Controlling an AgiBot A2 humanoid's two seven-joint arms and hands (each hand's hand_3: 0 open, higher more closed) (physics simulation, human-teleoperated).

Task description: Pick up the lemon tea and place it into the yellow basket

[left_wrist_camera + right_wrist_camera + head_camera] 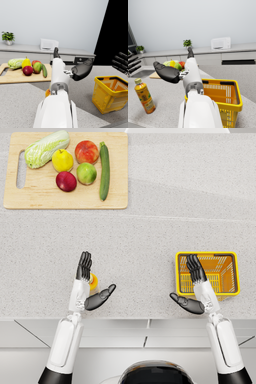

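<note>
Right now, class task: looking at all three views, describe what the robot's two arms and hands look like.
Both arms have smooth, glossy white forearm shells, rounded and tapering to a narrower white wrist with small grey fittings. The left hand and right hand are dark, near-black, with slim segmented fingers and a thick rounded thumb. Black bands show at the arms' lower ends. No loose cables or markings are visible.

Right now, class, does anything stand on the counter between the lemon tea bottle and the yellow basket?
Nothing visible does. The orange lemon tea bottle stands upright beside the left hand, and the speckled grey counter between it and the yellow plastic basket is bare. The right hand hangs over the basket's near side.
</note>
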